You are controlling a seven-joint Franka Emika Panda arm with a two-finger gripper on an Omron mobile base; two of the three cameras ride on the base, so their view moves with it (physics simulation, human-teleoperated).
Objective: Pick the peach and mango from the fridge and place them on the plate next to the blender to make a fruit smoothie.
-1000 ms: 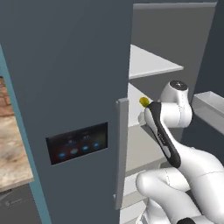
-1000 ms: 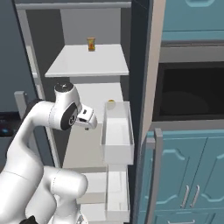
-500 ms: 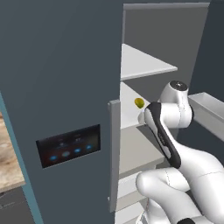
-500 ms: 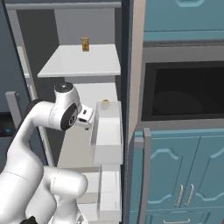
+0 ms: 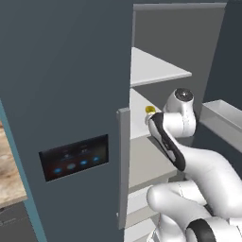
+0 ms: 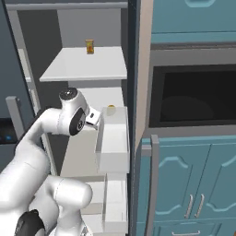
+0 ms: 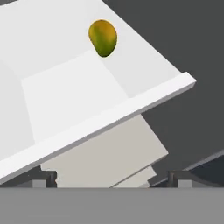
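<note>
You had the fridge (image 5: 71,94) open in front of you, its white shelves bare except for two small things. On the middle shelf (image 7: 65,87) lay the mango (image 7: 103,37), alone and well back from the front lip; the hand view showed it plainly as a yellow-green oval on the white surface. From the left base view you could catch the mango (image 5: 150,109) only as a small yellow spot peeking past the door edge, just beside the robot's wrist. From the right base view it (image 6: 111,109) sat at the shelf's right side, just behind the white door bin (image 6: 113,147). That bin looked empty as far as its inside could be seen.

On the top shelf (image 6: 87,64) stood a small yellow-brown container (image 6: 90,46), visible to you from the right base view and hidden by the door from the left.

The gripper (image 7: 111,178) pointed at the shelf's front edge, short of the mango and not touching it. Only the tops of its dark fingertips (image 7: 43,177) showed low in the hand view, set wide apart with nothing between them, so the hand was released. In both base views the fingers were hidden behind the wrist.

The door's black panel (image 5: 73,158) with blue lights and its grey bar handle (image 5: 124,165) faced you in the left base view. To the right of the fridge you had a dark oven recess (image 6: 193,99) above teal cabinet doors (image 6: 184,184).
</note>
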